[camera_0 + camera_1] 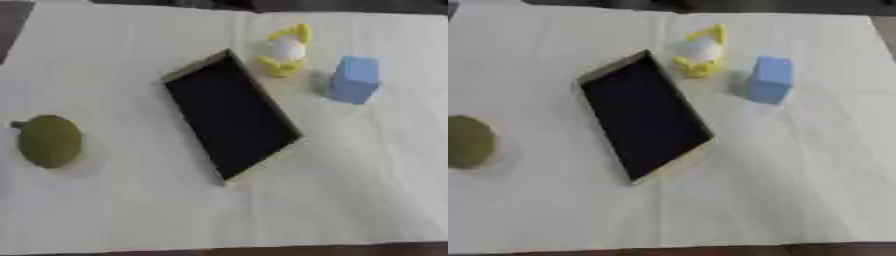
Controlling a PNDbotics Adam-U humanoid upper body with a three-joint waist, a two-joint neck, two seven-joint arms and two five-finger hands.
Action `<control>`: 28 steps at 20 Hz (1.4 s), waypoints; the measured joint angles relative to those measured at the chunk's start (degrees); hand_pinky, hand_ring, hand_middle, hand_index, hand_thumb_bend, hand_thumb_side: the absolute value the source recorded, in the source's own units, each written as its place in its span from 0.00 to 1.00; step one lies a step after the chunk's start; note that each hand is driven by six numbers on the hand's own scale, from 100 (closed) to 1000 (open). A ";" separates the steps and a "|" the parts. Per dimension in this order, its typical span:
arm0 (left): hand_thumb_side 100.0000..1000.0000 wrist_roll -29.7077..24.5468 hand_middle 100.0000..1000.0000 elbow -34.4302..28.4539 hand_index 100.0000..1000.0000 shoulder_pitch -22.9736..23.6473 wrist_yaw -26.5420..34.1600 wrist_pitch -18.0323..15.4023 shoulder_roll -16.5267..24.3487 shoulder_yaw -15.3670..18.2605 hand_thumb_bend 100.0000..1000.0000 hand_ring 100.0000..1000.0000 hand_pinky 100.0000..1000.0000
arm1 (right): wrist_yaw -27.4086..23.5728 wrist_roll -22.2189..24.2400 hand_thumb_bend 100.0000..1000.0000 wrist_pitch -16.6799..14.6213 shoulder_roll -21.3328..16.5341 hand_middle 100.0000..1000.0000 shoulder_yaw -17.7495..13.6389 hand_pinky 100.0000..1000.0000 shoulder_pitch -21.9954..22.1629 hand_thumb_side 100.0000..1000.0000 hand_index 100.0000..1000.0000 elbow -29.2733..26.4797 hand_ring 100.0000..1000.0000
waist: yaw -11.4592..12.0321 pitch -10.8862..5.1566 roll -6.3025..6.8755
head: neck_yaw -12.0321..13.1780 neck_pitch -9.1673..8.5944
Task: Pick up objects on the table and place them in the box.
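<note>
Box [229, 116]: dark inside, askew mid-counter [350, 190].
Yellow-white toy [286, 51]: just beyond box.
Blue block [355, 79]: right of toy.
Green fruit [49, 140]: far left.
Fingers: no hand shows.

Matt finishes throughout

White cloth-covered surface [105, 60], faintly creased; tan cardboard-looking box [229, 114], dark matt inside; matt blue block [355, 79]; dull olive-green round object [49, 141].

A black-lined tan box [231, 116], yellow-and-white toy [287, 50], blue block [355, 79] and olive-green fruit [49, 141] on a cream tablecloth [350, 190].
</note>
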 measured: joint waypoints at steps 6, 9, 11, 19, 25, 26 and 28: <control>0.57 0.00 0.62 0.00 0.86 0.37 -0.01 0.00 0.03 0.20 0.00 0.84 0.93 | 0.62 -0.11 0.00 0.13 -1.47 0.60 0.02 0.86 0.58 0.45 0.77 0.00 0.77 | 0.02 0.00 -0.29 | 0.09 -0.25; 0.57 0.02 0.62 0.00 0.86 0.84 -0.24 -0.02 0.30 0.27 0.00 0.84 0.93 | 2.76 0.38 0.00 0.91 -5.73 0.63 0.67 0.87 1.28 0.41 0.79 0.00 0.79 | -0.04 0.00 -0.58 | 0.30 -0.25; 0.57 0.02 0.62 0.00 0.86 1.01 -0.39 -0.02 0.70 0.27 0.00 0.84 0.93 | 4.79 0.85 0.00 1.70 -9.80 0.66 1.52 0.87 1.43 0.39 0.80 0.00 0.81 | -0.19 0.00 -0.88 | 0.40 -0.25; 0.57 -0.18 0.63 0.00 0.86 1.83 -0.58 -0.11 1.60 0.27 0.00 0.84 0.93 | 11.71 1.26 0.00 4.77 -24.05 0.74 5.53 0.89 -1.85 0.23 0.84 1.96 0.86 | -0.38 -0.01 -1.40 | 0.57 -0.21; 0.56 -0.54 0.63 0.00 0.86 1.98 -0.77 -0.02 2.07 0.24 0.00 0.84 0.93 | 16.65 4.56 0.00 4.19 -28.98 0.78 10.37 0.89 -8.07 0.13 0.86 9.17 0.89 | -0.37 -0.08 -1.76 | 0.60 -0.21; 0.56 -0.58 0.63 0.00 0.86 1.98 -0.78 -0.04 2.13 0.23 0.00 0.84 0.93 | 17.66 5.56 0.00 3.90 -29.15 0.78 11.31 0.89 -9.28 0.13 0.86 10.68 0.89 | -0.34 -0.15 -1.79 | 0.62 -0.21; 0.56 -0.63 0.63 0.00 0.86 2.01 -0.80 -0.06 2.19 0.14 0.00 0.84 0.93 | 19.98 7.68 0.00 3.06 -29.25 0.79 13.13 0.89 -11.74 0.11 0.87 13.87 0.89 | -0.32 -0.22 -1.86 | 0.67 -0.21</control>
